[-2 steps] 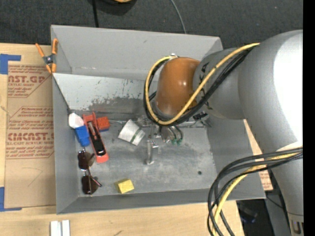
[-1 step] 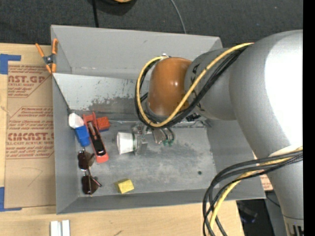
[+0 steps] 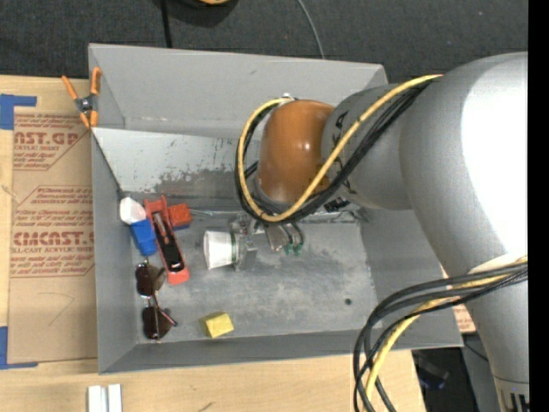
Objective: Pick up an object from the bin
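My gripper [image 3: 273, 237] hangs low in the middle of the bin, mostly hidden under the arm's orange cover. Just to its left a short white cylinder [image 3: 219, 249] lies on its side on the bin floor, with a grey end towards the gripper; I cannot tell whether they touch. A small green bit [image 3: 295, 247] shows at the gripper's right edge. Further left lies a red and black hand tool [image 3: 169, 240].
A blue bottle with a white cap [image 3: 138, 226] lies by the left wall. Dark sunglasses [image 3: 152, 302] sit in the front left corner, and a yellow block [image 3: 218, 324] rests near the front wall. The arm covers the bin's right side.
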`<state>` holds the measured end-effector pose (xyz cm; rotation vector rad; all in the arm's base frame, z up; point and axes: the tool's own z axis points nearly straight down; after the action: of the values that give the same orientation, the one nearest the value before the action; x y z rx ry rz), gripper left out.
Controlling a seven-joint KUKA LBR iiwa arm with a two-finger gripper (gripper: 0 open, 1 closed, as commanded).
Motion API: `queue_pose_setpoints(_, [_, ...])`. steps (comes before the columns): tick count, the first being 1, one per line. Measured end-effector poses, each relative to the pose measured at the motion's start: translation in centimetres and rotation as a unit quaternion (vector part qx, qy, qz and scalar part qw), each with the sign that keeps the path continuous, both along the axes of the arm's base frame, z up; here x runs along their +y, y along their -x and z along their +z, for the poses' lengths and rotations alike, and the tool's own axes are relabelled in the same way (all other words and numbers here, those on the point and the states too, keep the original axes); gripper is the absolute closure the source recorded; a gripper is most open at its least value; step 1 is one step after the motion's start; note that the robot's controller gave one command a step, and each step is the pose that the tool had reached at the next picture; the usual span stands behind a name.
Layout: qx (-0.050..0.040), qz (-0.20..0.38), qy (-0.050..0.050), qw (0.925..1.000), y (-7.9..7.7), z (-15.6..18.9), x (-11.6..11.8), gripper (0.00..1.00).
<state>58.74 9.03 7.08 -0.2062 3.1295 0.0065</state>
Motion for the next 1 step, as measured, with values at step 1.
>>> queue_pose_setpoints(1, [0.002,-0.001,0.0,1.0,0.23,6.18,0.52,1.0])
